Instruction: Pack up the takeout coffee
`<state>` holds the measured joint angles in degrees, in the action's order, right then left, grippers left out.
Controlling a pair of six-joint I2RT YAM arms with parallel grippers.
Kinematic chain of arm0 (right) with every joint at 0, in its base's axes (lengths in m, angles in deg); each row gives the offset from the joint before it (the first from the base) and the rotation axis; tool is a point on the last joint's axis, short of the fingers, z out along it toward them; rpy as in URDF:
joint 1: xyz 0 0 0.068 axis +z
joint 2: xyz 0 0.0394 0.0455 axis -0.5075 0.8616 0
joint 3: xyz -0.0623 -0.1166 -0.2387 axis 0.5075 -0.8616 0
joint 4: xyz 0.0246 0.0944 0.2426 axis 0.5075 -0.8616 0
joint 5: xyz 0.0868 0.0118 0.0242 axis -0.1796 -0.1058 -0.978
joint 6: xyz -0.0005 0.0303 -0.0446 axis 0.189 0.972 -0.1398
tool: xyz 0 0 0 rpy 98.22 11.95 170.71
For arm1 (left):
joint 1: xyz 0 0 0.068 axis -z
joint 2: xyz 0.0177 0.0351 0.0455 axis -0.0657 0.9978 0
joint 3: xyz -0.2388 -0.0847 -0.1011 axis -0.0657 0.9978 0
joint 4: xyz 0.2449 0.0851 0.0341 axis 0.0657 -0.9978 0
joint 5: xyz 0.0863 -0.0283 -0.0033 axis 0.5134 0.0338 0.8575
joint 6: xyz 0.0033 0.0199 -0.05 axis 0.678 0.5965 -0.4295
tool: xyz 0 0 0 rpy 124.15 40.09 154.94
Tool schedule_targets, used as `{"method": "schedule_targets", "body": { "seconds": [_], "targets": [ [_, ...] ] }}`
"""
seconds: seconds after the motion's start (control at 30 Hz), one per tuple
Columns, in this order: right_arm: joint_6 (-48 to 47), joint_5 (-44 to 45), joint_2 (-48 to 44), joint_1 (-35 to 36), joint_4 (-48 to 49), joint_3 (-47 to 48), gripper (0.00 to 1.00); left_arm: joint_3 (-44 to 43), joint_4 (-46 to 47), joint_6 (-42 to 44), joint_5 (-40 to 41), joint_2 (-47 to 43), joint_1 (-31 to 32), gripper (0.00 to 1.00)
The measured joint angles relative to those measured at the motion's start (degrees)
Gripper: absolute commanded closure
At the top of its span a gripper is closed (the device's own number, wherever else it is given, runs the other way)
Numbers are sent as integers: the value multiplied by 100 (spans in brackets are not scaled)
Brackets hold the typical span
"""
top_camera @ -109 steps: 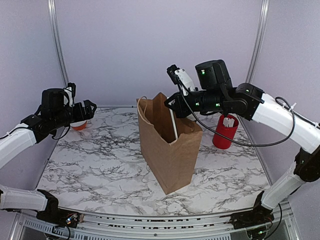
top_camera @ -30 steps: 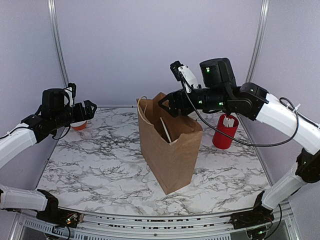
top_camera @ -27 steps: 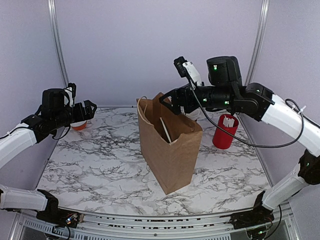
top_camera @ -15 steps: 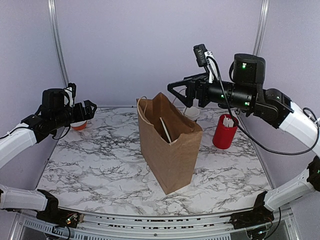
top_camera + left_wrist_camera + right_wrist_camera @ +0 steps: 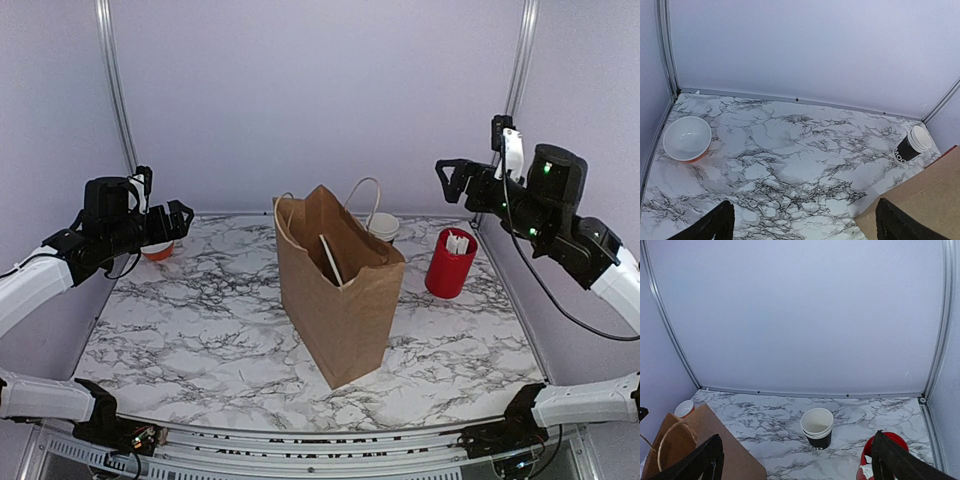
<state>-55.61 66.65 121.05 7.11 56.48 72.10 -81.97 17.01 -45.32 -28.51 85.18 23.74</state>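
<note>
The takeout coffee is in the cup stack behind the bag. A brown paper bag (image 5: 340,290) stands open mid-table with a white stick (image 5: 331,260) leaning inside it. My right gripper (image 5: 452,177) hangs open and holds nothing, high at the right, well away from the bag. In its wrist view the right gripper (image 5: 795,462) frames the nested cups (image 5: 817,427) and the bag's handle (image 5: 675,440). At the far left my left gripper (image 5: 176,217) is raised and open. In its own view, the left gripper (image 5: 805,225) is above bare marble, with the bag's corner (image 5: 920,205) at the right.
A nested stack of black cups (image 5: 381,227) stands behind the bag, also seen as the cup stack (image 5: 912,145). A red cup of white sticks (image 5: 450,262) stands at the right, seen again as the red cup (image 5: 896,437). An orange bowl (image 5: 158,250) sits back left.
My right arm has drawn back from over the bag's mouth, up and to the right, its jaws spreading wider. The left arm has not moved.
</note>
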Motion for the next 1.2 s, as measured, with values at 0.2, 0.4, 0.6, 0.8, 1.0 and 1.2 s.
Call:
{"method": "schedule_targets", "body": {
  "seconds": [0.2, 0.4, 0.6, 0.8, 1.0, 1.2],
  "targets": [
    [68, 127, -234, -828, 94, -848, 0, 0, 0, -2, -2, 0, 0, 1],
    [166, 31, -417, -1508, 175, -2131, 0, 0, 0, -2, -2, 0, 0, 1],
    [136, -173, -566, -1974, 551, -2933, 4, 0, 0, -2, -2, 0, 0, 1],
    [-33, -444, -546, -2024, 1285, -3928, 0, 2, 0, -2, -2, 0, 0, 1],
    [-299, -446, -400, -2039, 1685, -4113, 0, 2, 0, -2, -13, 0, 0, 1],
    [-645, -385, 20, -2131, 2420, -4435, 0, 4, 0, -4, -44, -2, 0, 1]
  ]
}}
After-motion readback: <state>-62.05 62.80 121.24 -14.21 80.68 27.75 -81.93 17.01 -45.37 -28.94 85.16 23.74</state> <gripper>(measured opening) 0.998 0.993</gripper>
